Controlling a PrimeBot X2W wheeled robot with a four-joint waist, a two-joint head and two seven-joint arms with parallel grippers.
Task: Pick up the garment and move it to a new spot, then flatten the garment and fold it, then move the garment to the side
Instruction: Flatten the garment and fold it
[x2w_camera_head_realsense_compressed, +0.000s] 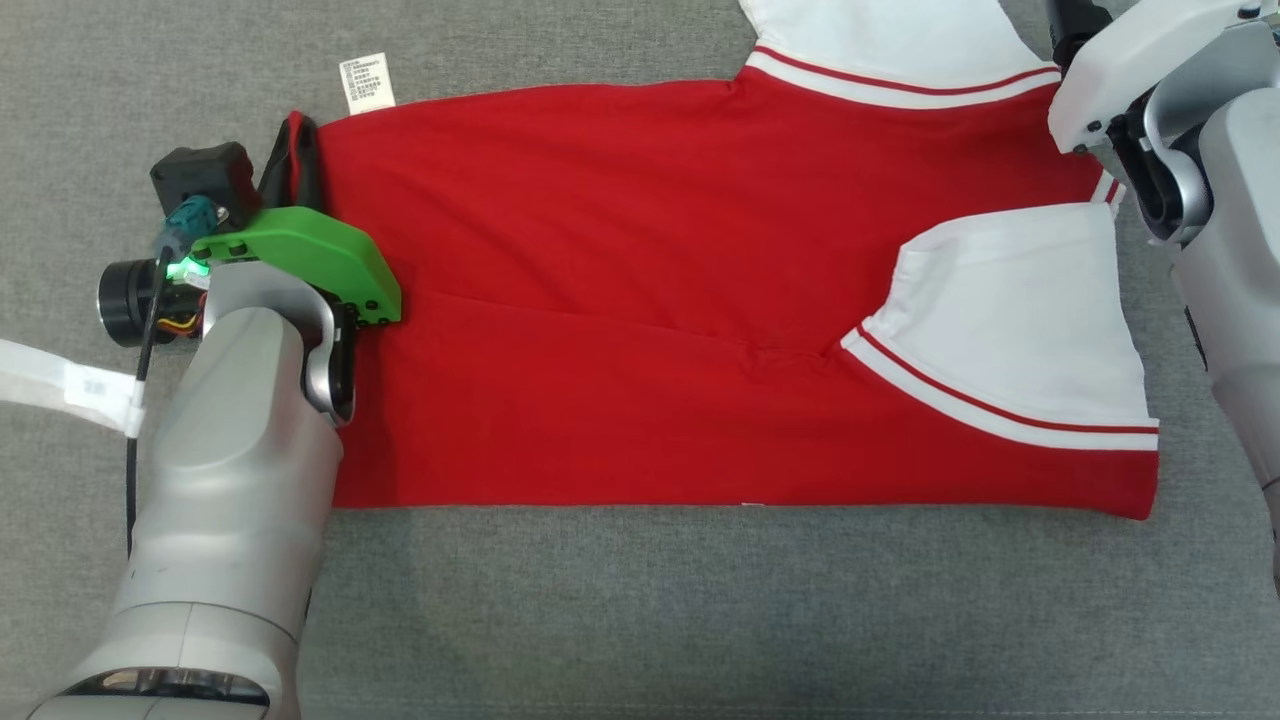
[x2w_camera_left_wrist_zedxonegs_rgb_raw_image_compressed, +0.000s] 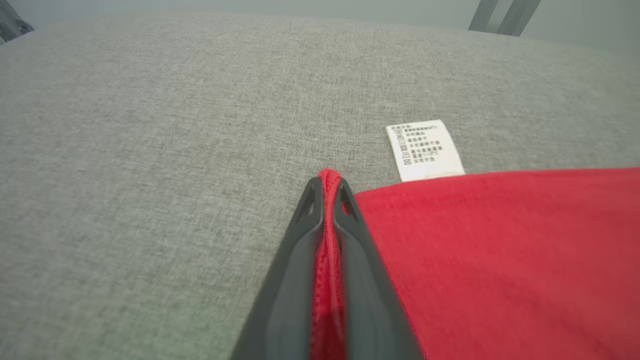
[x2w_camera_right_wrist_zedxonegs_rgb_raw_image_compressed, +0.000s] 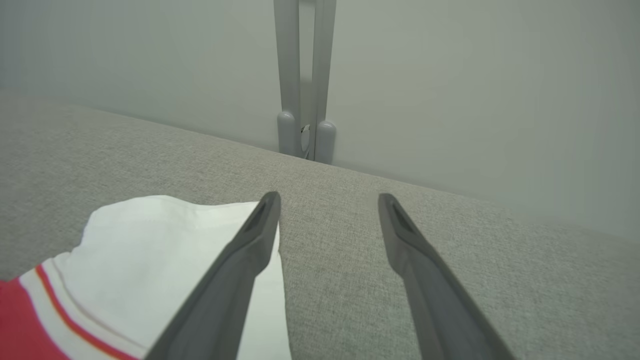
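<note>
Left gripper (x2w_camera_left_wrist_zedxonegs_rgb_raw_image_compressed: 327, 186) clenched on garment (x2w_camera_head_realsense_compressed: 640, 300) hem, ten o'clock
Right gripper (x2w_camera_right_wrist_zedxonegs_rgb_raw_image_compressed: 328, 200) released at two o'clock; it should probably pinch the matching far edge, then both lift level

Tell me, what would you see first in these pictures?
The big red and white shirt catches the eye first, spread flat across the middle of the grey cloth surface. At its left edge the left gripper pinches the red hem, just beside a small white label. Over on the right, the right gripper is open by a white sleeve.
</note>
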